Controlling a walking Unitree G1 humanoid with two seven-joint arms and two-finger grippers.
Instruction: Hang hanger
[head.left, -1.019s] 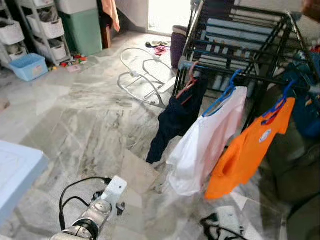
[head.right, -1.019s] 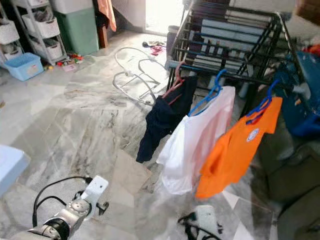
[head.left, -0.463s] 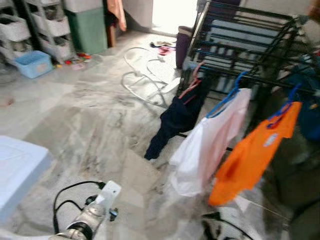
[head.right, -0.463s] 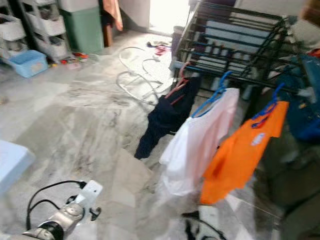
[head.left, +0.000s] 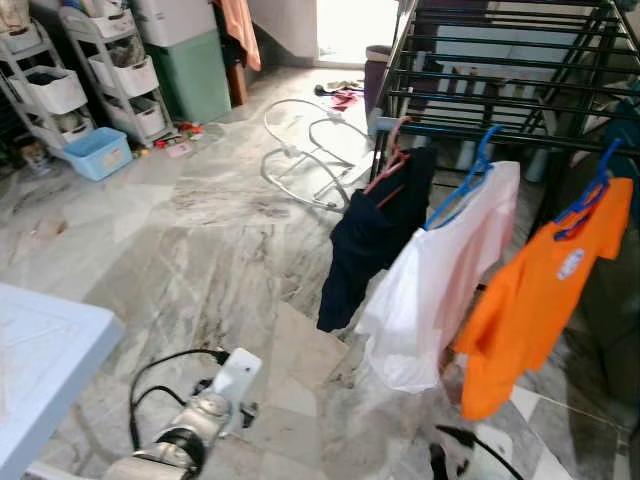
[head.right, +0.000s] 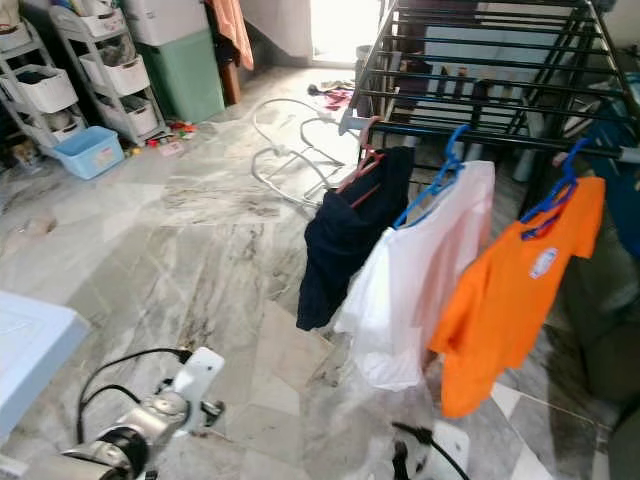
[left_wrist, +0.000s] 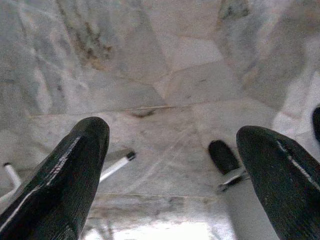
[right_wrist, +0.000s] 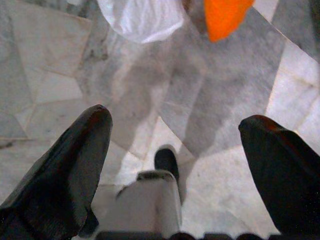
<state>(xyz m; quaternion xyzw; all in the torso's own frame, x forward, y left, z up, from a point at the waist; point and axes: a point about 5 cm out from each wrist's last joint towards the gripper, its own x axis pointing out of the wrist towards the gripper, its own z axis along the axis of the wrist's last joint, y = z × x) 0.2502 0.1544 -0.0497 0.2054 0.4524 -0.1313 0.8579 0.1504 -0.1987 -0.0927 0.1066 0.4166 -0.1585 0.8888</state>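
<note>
In the left eye view, three hangers hang on the black drying rack (head.left: 500, 70): a pink hanger (head.left: 388, 165) with a navy garment (head.left: 372, 235), a blue hanger (head.left: 462, 185) with a white shirt (head.left: 440, 285), and a second blue hanger (head.left: 588, 190) with an orange shirt (head.left: 535, 295). The left arm (head.left: 190, 440) hangs low over the marble floor (head.left: 190, 250).

In the left wrist view, the left gripper (left_wrist: 172, 165) is wide open and empty.

In the right wrist view, the right gripper (right_wrist: 175, 160) is wide open and empty, beneath two shirt hems.
</note>
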